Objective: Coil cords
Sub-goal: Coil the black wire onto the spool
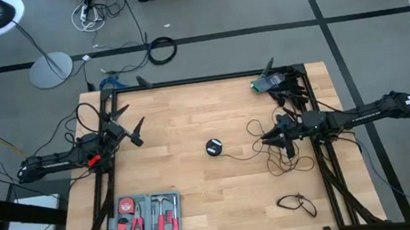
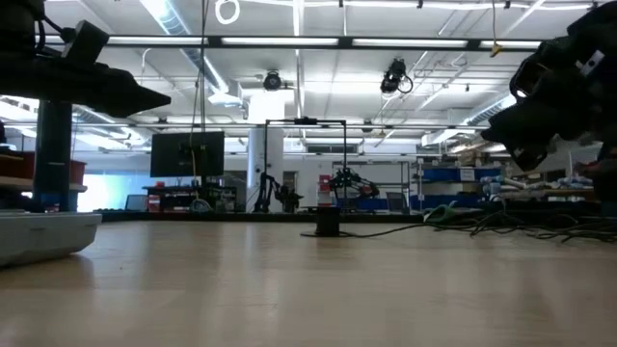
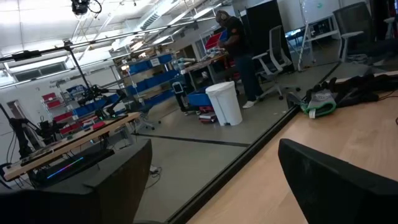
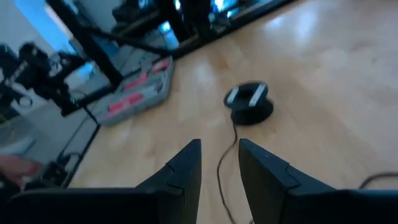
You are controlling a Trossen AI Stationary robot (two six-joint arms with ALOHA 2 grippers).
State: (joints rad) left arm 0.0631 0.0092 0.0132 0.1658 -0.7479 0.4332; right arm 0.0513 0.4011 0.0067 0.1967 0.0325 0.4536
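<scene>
The long black cord's round disc [image 1: 213, 146] with a pale centre lies mid-table, also in the right wrist view [image 4: 249, 102] and the low view [image 2: 328, 222]. Its thin cord [image 1: 250, 153] runs right into loose loops [image 1: 288, 161] on the wood. The short cord [image 1: 296, 204] lies looped at the near right. My right gripper [image 1: 268, 135] hovers above the long cord, right of the disc, fingers a little apart [image 4: 219, 158]. The cord [image 4: 222, 174] shows on the table below the gap. My left gripper [image 1: 131, 131] waits open at the table's left edge.
A grey case of red-handled tools [image 1: 146, 221] lies at the near left and shows in the right wrist view [image 4: 134, 93]. A dark bundle with a green part [image 1: 275, 84] sits at the far right corner. Bare wood [image 1: 189, 109] lies between the arms.
</scene>
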